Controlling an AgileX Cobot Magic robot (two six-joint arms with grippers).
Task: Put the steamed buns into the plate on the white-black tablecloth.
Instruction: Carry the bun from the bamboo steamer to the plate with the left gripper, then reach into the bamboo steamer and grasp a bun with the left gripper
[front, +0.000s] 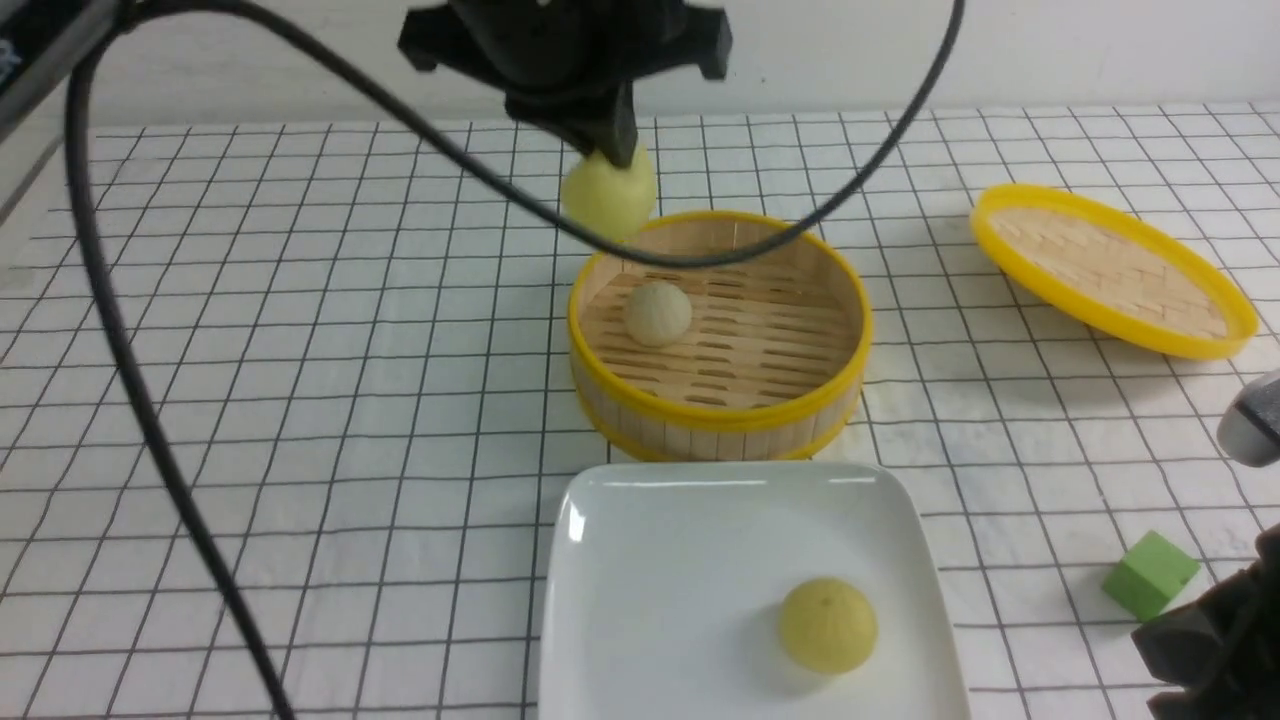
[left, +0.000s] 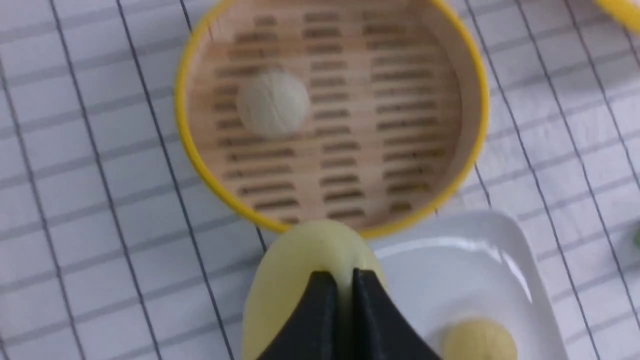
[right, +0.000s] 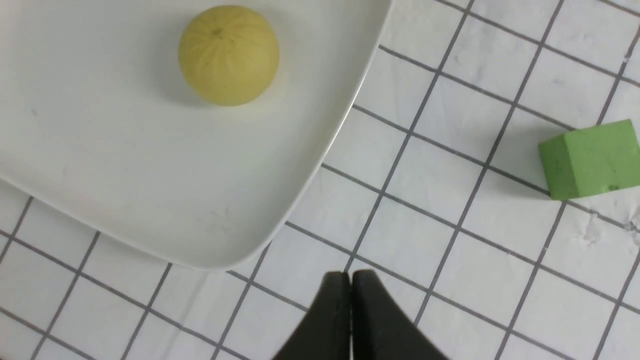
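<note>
Above the steamer (front: 720, 415), our left jaws clench a yellow bun (front: 612, 195); our right jaws (right: 348, 274) are closed, empty. Next, we should carry it over the plate (front: 690, 600).

Yellow bun (right: 229, 55) (pinched top) on white plate (right: 150, 150), green cube (right: 592, 160)

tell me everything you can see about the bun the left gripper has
The bun is pale yellow, rounded and smooth, soft-looking, perhaps a toy. The left gripper has its dark fingertips closed on it, pinching the middle so the surface creases between them. It is held up off the cloth, seen in the front view by the far left part of the steamer's rim, and is not on the plate. Its underside is hidden.
</note>
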